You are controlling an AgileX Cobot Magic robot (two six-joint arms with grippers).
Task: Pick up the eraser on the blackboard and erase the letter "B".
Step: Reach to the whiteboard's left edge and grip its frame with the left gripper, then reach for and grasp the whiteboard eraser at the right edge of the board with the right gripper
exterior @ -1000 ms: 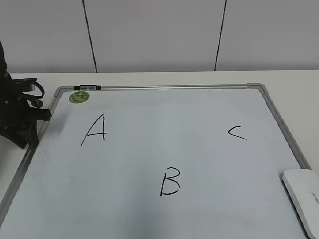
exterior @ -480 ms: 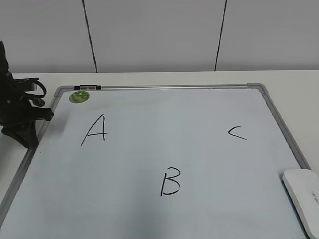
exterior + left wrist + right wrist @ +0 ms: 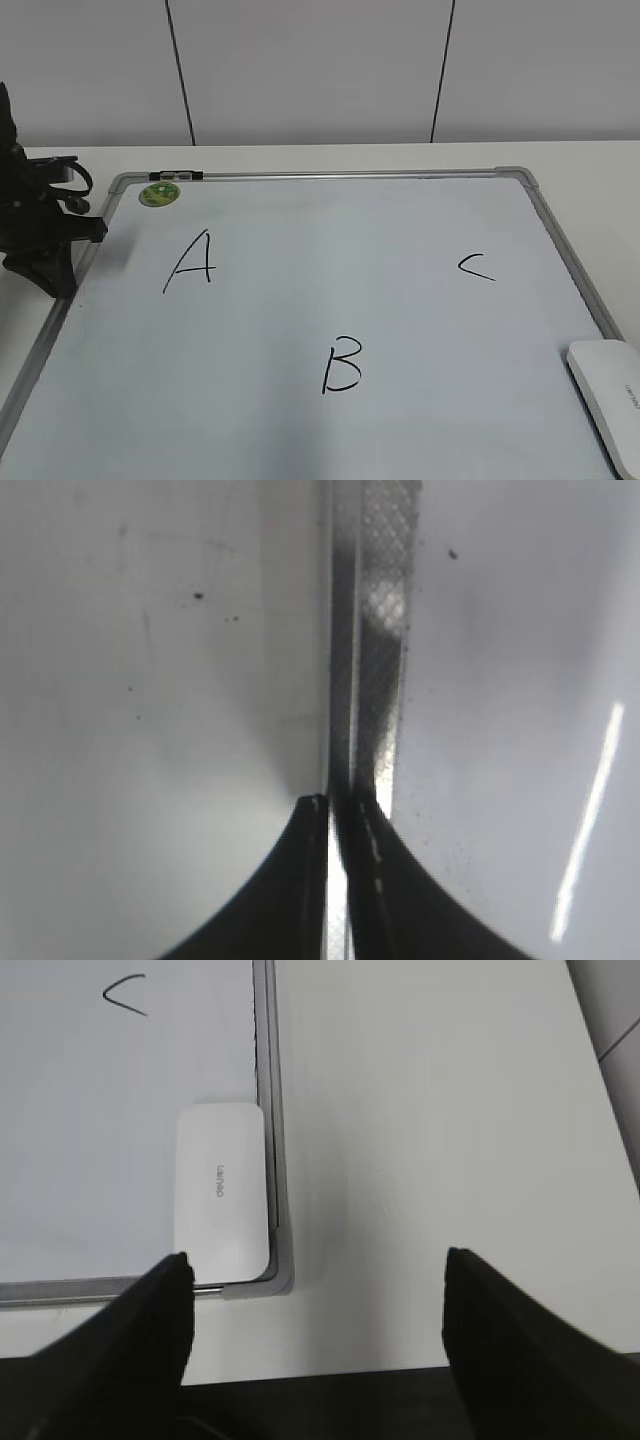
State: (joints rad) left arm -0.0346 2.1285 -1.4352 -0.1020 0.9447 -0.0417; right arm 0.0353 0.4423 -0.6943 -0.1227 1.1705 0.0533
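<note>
My left gripper (image 3: 45, 262) has closed, fingers pinched narrow, while my right gripper (image 3: 315, 1260) hangs wide above the eraser (image 3: 221, 1186) at the whiteboard's (image 3: 300, 300) four-o'clock corner: light, rigid, slick-looking, best gripped across its long sides.

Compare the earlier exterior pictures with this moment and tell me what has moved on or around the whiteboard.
Both arms changed: a second ago the left gripper was partly open beside the frame, then it closed in place, and the right arm has shifted slightly up and sideways. Nothing was grasped or released. The eraser lies in the same corner of the whiteboard, and the letter "B" is intact, as are the "A" and "C".
</note>
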